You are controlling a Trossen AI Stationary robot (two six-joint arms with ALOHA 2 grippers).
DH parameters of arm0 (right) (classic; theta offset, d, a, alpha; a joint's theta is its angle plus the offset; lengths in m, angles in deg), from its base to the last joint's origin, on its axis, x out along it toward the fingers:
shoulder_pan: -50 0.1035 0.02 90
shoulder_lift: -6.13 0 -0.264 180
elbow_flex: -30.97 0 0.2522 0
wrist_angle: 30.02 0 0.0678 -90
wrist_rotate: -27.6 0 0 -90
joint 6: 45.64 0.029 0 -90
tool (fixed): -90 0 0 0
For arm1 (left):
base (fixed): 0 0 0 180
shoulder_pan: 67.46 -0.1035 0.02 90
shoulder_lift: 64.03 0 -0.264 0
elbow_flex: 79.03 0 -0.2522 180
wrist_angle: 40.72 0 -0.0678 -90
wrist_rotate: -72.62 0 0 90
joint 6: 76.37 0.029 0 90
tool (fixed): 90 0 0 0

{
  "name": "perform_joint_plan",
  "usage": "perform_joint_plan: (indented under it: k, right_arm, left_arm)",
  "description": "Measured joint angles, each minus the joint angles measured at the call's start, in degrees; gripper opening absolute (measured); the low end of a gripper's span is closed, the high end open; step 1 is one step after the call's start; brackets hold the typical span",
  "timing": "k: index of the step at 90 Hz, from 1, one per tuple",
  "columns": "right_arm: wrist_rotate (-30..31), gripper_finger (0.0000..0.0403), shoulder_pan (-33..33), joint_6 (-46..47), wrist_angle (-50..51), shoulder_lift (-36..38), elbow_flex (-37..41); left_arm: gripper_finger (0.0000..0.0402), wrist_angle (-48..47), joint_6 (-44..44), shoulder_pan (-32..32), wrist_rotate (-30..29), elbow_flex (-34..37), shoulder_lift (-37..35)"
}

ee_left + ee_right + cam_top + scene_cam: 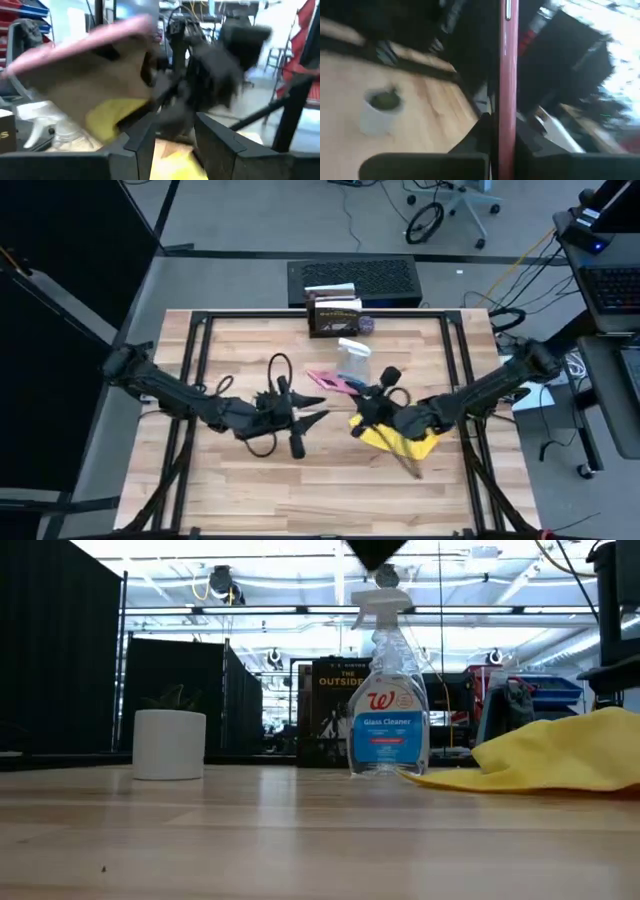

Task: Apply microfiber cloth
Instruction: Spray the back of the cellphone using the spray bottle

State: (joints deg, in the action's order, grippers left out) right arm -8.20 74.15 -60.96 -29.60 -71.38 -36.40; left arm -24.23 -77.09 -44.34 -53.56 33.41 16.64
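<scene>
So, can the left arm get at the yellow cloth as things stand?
Probably only partly. The microfiber cloth lies on the table under the right arm, whose tool grips a pink-edged flat thing. The open left tool faces its free near edge.

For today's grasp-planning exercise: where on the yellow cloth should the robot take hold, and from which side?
Probably the crumpled end facing the open left hand. The microfiber cloth lies heaped on the table, partly under the right arm, whose hand clamps a pink-edged phone. Coming in from the left side avoids that arm, and the raised folds give something to pinch.
</scene>
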Motion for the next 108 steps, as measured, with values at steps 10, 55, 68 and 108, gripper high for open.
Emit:
perform_joint_plan:
  k: [10,55,68,108]
  right_arm:
    - [-16.93,0.0009,-1.54,10.84,5.81,5.53,-0.01]
    - [-32.14,0.0009,-2.68,17.82,-0.07,-2.24,0.01]
    - [-32.13,0.0009,-2.68,17.80,-1.26,-3.77,0.03]
    - [-35.04,0.0073,-2.72,19.30,0.61,-2.96,0.10]
  left_arm:
    - [0.0122,-6.15,-0.24,0.32,0.00,-0.02,-3.64]
    - [0.0122,-1.02,-0.07,-1.25,9.78,-0.07,-2.98]
    - [0.0113,0.69,0.05,-1.29,11.55,-0.07,-3.00]
    - [0.0015,-3.90,2.90,-1.62,13.53,-0.07,-3.04]
